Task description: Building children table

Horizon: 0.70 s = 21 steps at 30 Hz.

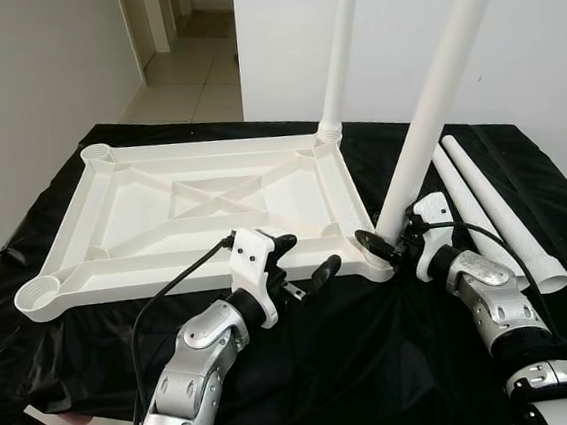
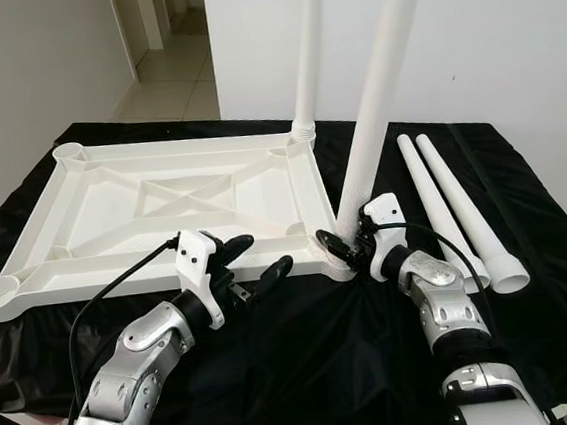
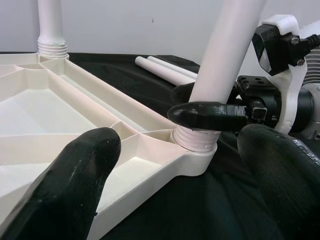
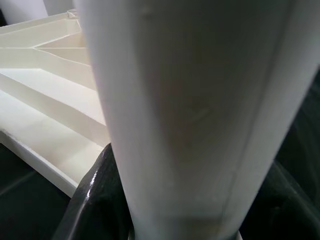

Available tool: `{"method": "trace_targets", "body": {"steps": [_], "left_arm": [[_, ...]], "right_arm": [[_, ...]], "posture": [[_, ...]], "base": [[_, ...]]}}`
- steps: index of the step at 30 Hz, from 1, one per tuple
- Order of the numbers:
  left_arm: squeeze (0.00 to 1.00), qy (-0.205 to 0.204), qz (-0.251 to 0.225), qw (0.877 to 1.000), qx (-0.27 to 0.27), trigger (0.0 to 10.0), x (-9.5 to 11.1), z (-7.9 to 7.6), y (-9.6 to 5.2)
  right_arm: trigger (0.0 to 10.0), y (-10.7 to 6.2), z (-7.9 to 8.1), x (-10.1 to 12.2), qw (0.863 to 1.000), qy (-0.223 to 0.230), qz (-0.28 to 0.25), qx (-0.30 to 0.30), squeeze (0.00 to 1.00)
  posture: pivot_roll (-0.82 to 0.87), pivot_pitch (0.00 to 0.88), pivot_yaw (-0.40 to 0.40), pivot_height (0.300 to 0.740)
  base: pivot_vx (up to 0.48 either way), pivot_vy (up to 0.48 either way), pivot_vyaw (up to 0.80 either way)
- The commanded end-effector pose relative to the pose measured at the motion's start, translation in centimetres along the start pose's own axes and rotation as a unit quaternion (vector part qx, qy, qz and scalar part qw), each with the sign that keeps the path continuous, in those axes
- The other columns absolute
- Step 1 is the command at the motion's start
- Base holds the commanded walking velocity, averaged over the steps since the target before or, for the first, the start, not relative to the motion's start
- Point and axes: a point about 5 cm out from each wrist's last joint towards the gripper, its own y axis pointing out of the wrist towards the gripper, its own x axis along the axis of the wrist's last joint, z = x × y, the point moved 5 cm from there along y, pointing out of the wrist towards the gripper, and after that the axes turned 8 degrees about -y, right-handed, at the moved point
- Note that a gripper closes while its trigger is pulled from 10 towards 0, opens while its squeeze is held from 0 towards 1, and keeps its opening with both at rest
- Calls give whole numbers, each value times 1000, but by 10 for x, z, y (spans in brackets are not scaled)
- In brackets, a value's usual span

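A white plastic tabletop [image 1: 139,221] lies upside down on the black cloth. One white leg [image 1: 340,51] stands upright in its far right corner socket. A second leg [image 1: 432,108] leans in the near right corner socket [image 3: 196,142], and my right gripper [image 1: 385,240] is shut on its base. My left gripper [image 1: 306,260] hovers open just before the tabletop's near edge, left of that socket, holding nothing. Its black fingertips [image 3: 75,190] frame the socket in the left wrist view. The held leg [image 4: 200,115] runs across the right wrist view.
Two loose white legs [image 1: 494,207] lie side by side on the cloth at the right. The black cloth [image 1: 377,344] covers the work surface to its front edge. A white wall stands behind, and a doorway opens at the back left.
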Motion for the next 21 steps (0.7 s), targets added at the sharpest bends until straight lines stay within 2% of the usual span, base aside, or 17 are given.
{"method": "trace_targets", "body": {"steps": [1,6,9,11,14,17,18,20,21], "left_arm": [[0,2,1,999,33,10000,0,5,-1],[0,0,1,999,33,10000,0,4,-1],[0,-3,0,999,33,10000,-1,2,-1],[0,-4,0,999,33,10000,-1,2,-1],[0,-7,0,999,33,10000,-2,1,-1],[0,-7,0,999,33,10000,-2,1,-1],[0,-9,0,999,33,10000,-1,0,-1],[0,-10,-1,999,33,10000,-2,0,-1],[0,-10,-1,999,33,10000,-2,0,-1]], "right_arm": [[0,-2,2,-11,1000,9,18,-1,0],[0,-3,0,-16,999,12,28,-26,0],[0,-4,0,-28,994,21,52,-97,0],[0,-4,2,-30,992,25,53,-109,0],[0,-3,7,-32,981,63,60,-172,0],[0,-4,7,-34,977,74,67,-191,0],[0,-3,13,-34,968,79,74,-228,0],[0,-3,18,-33,959,84,82,-259,0],[0,-3,18,-33,959,84,82,-259,0]], "posture": [[32,48,-7,740],[27,54,-10,740],[25,56,-12,740],[21,58,-12,740],[20,60,-12,740],[19,59,-11,740],[17,61,-13,740],[16,61,-14,740],[16,61,-14,740]], "base": [[0,0,0],[0,0,0],[0,0,0],[0,0,0],[0,0,0],[0,0,0],[0,0,0],[0,0,0],[0,0,0]]}}
